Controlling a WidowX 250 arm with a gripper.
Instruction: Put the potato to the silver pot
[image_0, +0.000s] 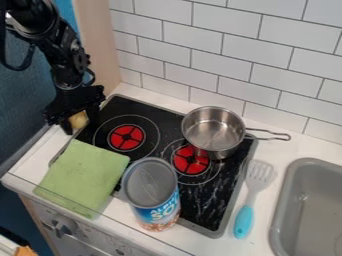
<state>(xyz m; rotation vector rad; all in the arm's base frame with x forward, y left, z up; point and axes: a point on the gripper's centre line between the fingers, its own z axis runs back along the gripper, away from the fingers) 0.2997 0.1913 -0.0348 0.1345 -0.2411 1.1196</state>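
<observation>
The black gripper (80, 124) hangs over the counter strip at the upper left, beside the stove's back left corner. Directly under its body is the yellowish potato (79, 120), partly covered by it; whether the potato is held or rests on the counter cannot be told. The silver pot (212, 131) stands upright on the back right part of the black stove, well to the right of the gripper, its handle pointing right. Its inside looks bare metal.
A green cloth (83, 175) lies over the stove's front left edge. A tall can (152, 195) stands at the stove's front. Right of the stove (200, 210) are a blue-handled spatula (245, 220) and a grey sink (284, 220). A tiled wall (227, 50) rises behind.
</observation>
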